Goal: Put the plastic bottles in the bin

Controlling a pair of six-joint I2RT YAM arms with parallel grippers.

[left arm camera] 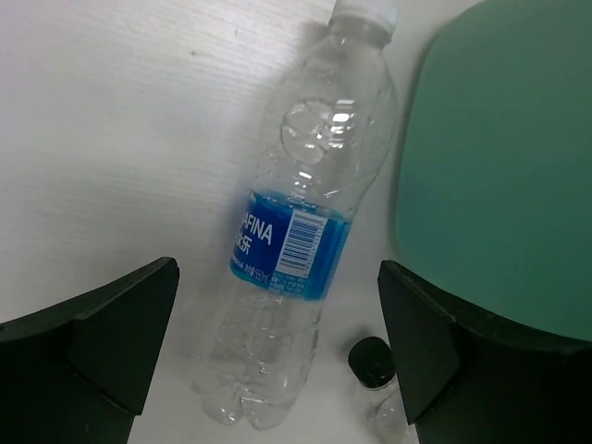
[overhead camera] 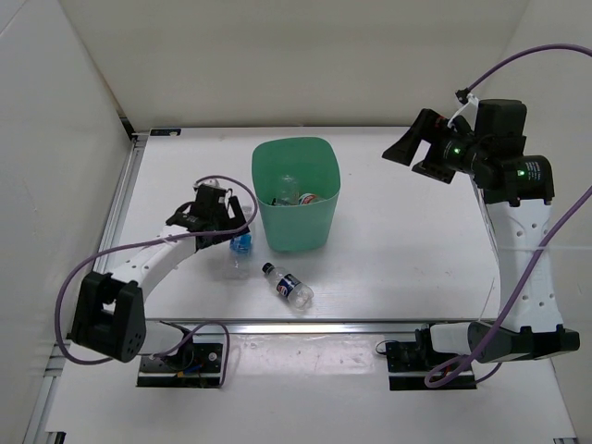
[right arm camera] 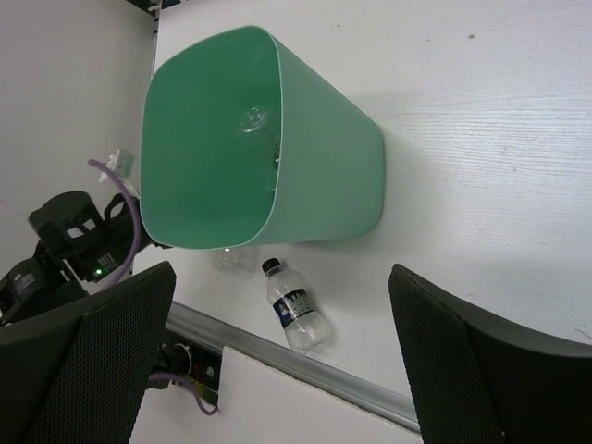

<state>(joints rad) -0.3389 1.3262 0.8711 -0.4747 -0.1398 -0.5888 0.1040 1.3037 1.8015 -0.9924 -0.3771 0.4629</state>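
While your left gripper [left arm camera: 277, 277] hangs with jaws spread either side of the blue-label bottle [left arm camera: 287, 250], clear of it, that bottle lies on the table [overhead camera: 407, 250] just left of the bin [overhead camera: 296, 222]. A dark-label bottle [overhead camera: 289, 286] lies nearer you. More bottles [overhead camera: 289, 189] sit inside the bin. Your right gripper [overhead camera: 405, 148], also spread, is raised far right.

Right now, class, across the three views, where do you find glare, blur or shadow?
Left wrist: glints on the clear shoulder of the blue-label bottle; pincer fingers dark, little detail. Right wrist: bin sharp, evenly lit. Top external: even light, only faint shadows beside the bin.
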